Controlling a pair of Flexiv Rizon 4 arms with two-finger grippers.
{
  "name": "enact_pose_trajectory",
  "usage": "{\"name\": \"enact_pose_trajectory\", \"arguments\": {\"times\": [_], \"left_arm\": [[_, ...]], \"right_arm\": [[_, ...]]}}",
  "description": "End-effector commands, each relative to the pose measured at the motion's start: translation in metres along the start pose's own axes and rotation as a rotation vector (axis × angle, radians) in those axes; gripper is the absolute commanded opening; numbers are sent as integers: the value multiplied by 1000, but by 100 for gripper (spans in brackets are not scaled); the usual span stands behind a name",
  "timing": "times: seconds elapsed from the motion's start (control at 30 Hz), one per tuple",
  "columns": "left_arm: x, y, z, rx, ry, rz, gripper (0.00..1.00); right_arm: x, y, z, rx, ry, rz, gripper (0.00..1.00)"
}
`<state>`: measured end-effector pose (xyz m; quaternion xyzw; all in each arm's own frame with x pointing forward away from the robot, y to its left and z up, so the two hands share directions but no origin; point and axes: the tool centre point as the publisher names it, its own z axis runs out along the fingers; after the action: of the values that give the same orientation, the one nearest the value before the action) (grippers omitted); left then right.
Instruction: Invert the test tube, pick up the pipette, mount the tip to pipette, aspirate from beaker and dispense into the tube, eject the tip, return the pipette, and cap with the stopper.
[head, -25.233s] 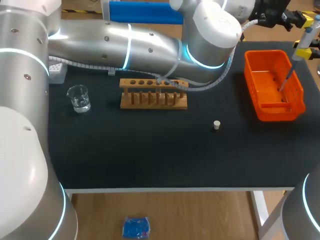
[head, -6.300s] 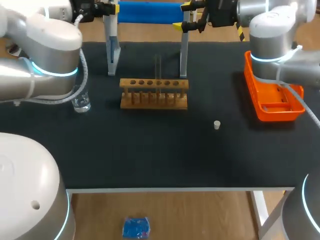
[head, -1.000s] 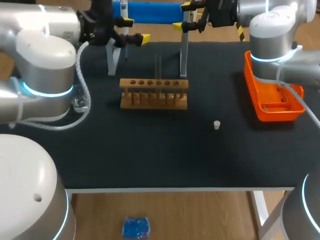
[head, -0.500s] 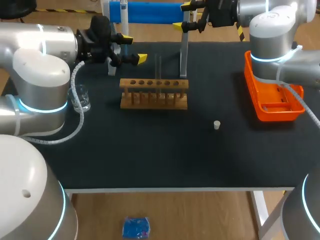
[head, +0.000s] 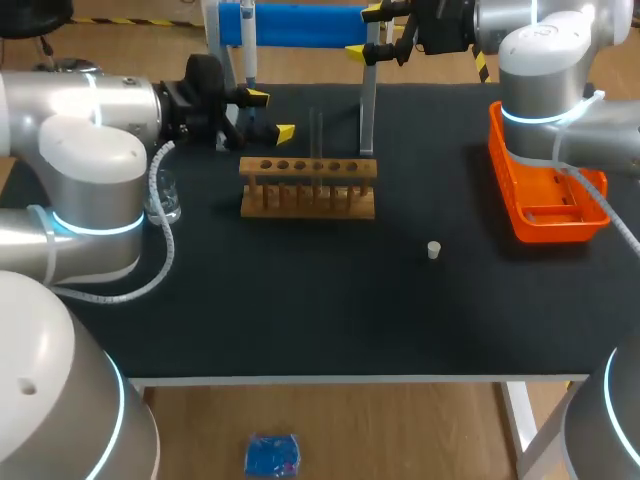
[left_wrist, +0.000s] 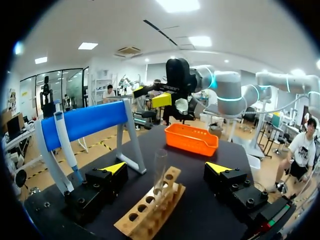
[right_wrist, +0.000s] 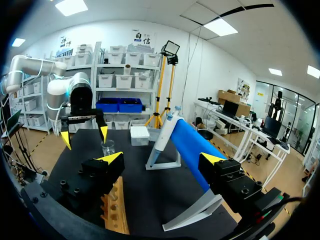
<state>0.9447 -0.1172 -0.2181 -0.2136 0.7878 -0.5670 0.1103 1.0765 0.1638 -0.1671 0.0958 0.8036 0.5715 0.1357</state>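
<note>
Left gripper (head: 270, 114) and right gripper (head: 365, 30) stood open, empty; pipette (head: 248, 45) seemingly on stand (head: 300, 25). Stopper (head: 433, 250) wanted pinching by its sides, then seating straight onto tube (head: 318, 130).

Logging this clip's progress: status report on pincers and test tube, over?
Left pincer open, empty, near rack. Right pincer open, empty, at the stand. Test tube upright in rack, uncapped; stopper loose on table. Nothing blocks stopper.

A wooden rack (head: 307, 198) stands on the black table (head: 300, 300), an orange basket (head: 550, 225) well apart near its edge.
</note>
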Motion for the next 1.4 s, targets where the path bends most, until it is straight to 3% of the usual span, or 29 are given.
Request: {"name": "enact_pose_trajectory", "arguments": {"times": [0.03, 1.0, 1.17, 1.4], "left_arm": [[3, 8, 7, 39, -24, -3, 100], [4, 8, 8, 47, -48, -4, 100], [4, 8, 8, 47, -48, -4, 100], [4, 8, 8, 47, -48, -4, 100]], "right_arm": [[-1, 1, -1, 4, 4, 1, 100], [-1, 1, -1, 4, 4, 1, 100], [13, -5, -29, 33, -9, -33, 100], [43, -19, -96, 59, -25, -56, 100]]}}
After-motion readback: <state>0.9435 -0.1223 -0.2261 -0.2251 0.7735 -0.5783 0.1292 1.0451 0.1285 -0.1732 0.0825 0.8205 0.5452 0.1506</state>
